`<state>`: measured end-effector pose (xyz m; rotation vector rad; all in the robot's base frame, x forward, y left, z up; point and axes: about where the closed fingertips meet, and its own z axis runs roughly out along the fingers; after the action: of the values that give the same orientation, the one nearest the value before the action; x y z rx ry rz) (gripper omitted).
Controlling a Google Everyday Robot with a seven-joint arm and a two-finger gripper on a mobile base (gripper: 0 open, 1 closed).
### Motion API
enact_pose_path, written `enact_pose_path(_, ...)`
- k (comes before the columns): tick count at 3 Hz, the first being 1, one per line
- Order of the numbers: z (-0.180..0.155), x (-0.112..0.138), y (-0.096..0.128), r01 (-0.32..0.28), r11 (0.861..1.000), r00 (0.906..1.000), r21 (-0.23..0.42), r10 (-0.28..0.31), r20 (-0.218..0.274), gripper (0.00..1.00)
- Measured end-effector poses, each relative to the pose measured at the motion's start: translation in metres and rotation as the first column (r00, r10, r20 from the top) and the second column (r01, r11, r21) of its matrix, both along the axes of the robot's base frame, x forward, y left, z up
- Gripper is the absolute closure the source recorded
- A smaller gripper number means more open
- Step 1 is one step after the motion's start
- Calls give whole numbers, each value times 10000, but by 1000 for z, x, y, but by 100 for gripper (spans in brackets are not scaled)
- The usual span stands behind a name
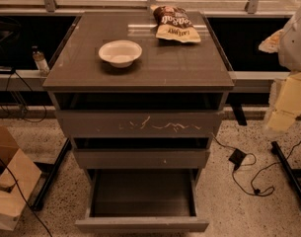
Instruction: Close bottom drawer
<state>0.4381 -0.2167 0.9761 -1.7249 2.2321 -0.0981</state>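
Gripper (283, 113) hangs off to the right, well apart from the desk (165, 65), can't tell if it's open; bottom drawer (141, 225) sits pulled out, so approach first, then push.

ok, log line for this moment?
bottom drawer: pulled out, not yet closed | pincer: right of cabinet, not touching drawer | cabinet top: bowl, chip bag
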Motion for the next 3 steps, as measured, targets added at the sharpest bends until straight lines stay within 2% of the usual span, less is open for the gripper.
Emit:
enact_pose_path(1,0,0,0,0,10000,10000,0,0,0,0)
enact_pose_path(2,0,0,0,0,10000,10000,0,0,0,18)
enact_pose_path(3,-31,-5,10,-249,9985,9984,481,273,-491,41)
